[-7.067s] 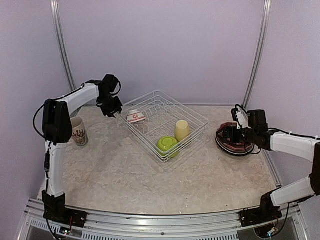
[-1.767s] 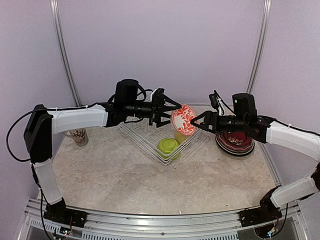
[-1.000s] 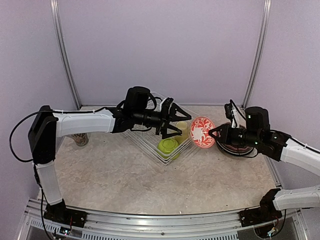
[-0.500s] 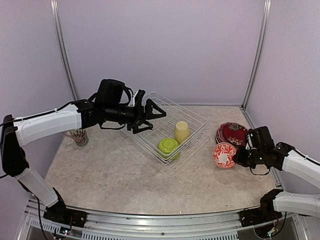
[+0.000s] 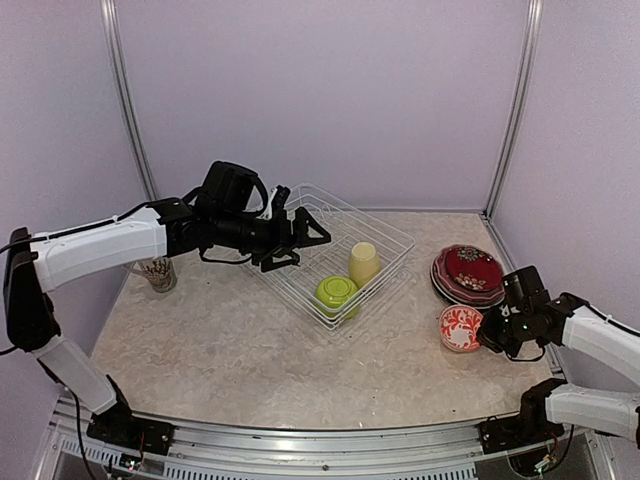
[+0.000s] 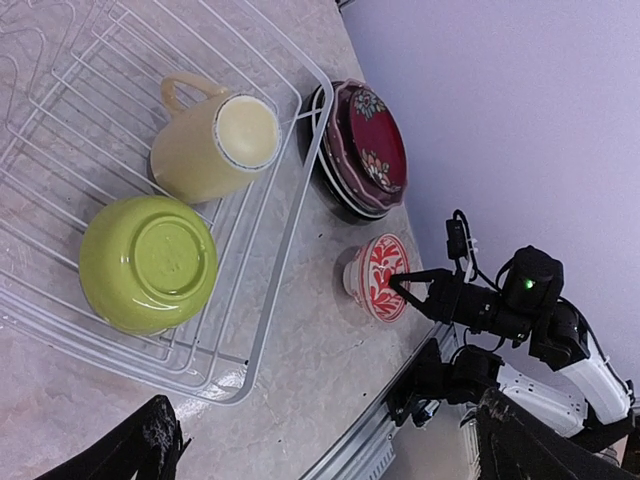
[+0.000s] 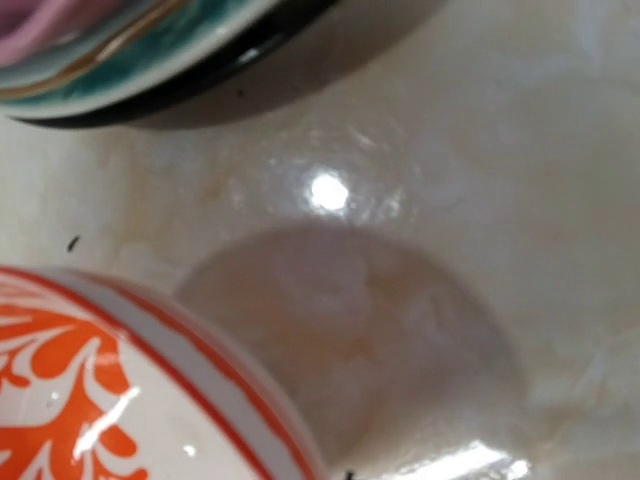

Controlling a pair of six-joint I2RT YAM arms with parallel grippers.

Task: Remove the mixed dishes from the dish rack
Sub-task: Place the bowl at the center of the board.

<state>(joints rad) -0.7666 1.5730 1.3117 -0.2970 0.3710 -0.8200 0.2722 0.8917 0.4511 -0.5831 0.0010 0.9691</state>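
Observation:
The white wire dish rack [image 5: 392,232] stands mid-table and holds an upside-down lime green bowl [image 5: 336,292] and a pale yellow cup [image 5: 364,263]. My left gripper [image 5: 305,232] hovers open over the rack's left side with nothing between its fingers. In the left wrist view the green bowl [image 6: 148,262] and cup [image 6: 215,147] lie below its spread fingertips [image 6: 155,450]. My right gripper [image 5: 483,333] is shut on the rim of the small red-white bowl [image 5: 461,328]. It holds the bowl tilted, low over the table, in front of the stacked plates [image 5: 468,274]. The right wrist view shows the bowl's rim [image 7: 110,380], the edge of the plate stack and the table between them.
A patterned cream mug [image 5: 157,272] stands at the far left behind my left arm. The plate stack [image 6: 362,150] sits just right of the rack [image 6: 270,280]. Purple walls close in the back and sides, and a metal rail [image 5: 300,435] runs along the near edge.
My right arm has carried the red-white bowl down and nearer, to just in front of the plate stack. My left gripper has moved well right and up over the rack, and opened wider.

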